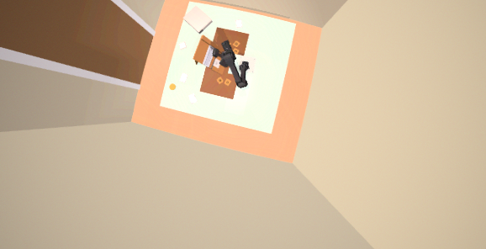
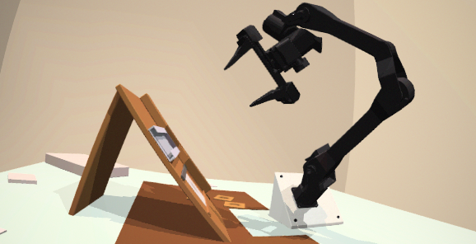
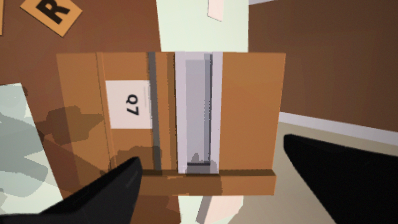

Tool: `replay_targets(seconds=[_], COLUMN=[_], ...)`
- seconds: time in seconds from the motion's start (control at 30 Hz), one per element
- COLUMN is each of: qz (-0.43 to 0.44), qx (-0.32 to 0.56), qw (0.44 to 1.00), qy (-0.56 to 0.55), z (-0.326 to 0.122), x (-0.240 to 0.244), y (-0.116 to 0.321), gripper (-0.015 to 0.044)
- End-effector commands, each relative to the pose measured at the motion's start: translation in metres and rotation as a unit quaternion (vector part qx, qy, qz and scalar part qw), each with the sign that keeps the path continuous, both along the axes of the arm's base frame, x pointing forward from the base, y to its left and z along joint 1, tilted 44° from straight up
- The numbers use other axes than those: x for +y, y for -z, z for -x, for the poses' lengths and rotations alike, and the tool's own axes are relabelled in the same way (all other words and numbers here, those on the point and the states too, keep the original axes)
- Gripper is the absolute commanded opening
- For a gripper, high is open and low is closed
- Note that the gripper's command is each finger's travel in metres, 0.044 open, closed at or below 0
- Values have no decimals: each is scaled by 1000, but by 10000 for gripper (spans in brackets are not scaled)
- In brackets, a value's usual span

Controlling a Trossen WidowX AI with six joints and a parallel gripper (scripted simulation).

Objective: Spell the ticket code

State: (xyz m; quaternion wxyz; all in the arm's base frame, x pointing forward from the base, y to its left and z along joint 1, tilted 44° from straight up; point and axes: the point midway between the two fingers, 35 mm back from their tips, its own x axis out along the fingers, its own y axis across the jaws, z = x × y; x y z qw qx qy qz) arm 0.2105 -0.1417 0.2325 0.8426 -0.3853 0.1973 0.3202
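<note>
The letter rail [image 1: 208, 55] [image 2: 165, 143] [image 3: 198, 110] is a pale grey channel across the sloping wooden board [image 2: 134, 102] [image 3: 250, 100]. No tile shows in it. The white ticket [image 3: 118, 116] lies below the rail on the board and reads Q7. An orange tile marked R [image 3: 52, 15] lies on the brown mat, with another tile's edge at the left of the wrist view. Further tiles [image 1: 236, 44] [image 1: 219, 80] [image 2: 235, 204] lie flat on the mats; their letters are unreadable there. My gripper [image 2: 238, 87] [image 3: 212, 152] is wide open and empty, raised above and in front of the board.
A wooden strip [image 3: 200, 185] stands along one side edge of the board. Brown mats [image 1: 212, 90] [image 2: 156, 214] lie under and beside it. A pale slab [image 1: 198, 18] [image 2: 82, 164] is behind the board. An orange disc [image 1: 172, 87] and several small pale pieces lie on the counter. The arm's white base [image 2: 284, 206] is at the right.
</note>
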Motion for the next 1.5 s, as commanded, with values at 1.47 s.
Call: replay_targets(seconds=[1.47], qz=[-434], qx=[547], qw=[-5], qy=[716], z=[-29], x=[-68], y=[339], gripper=[340])
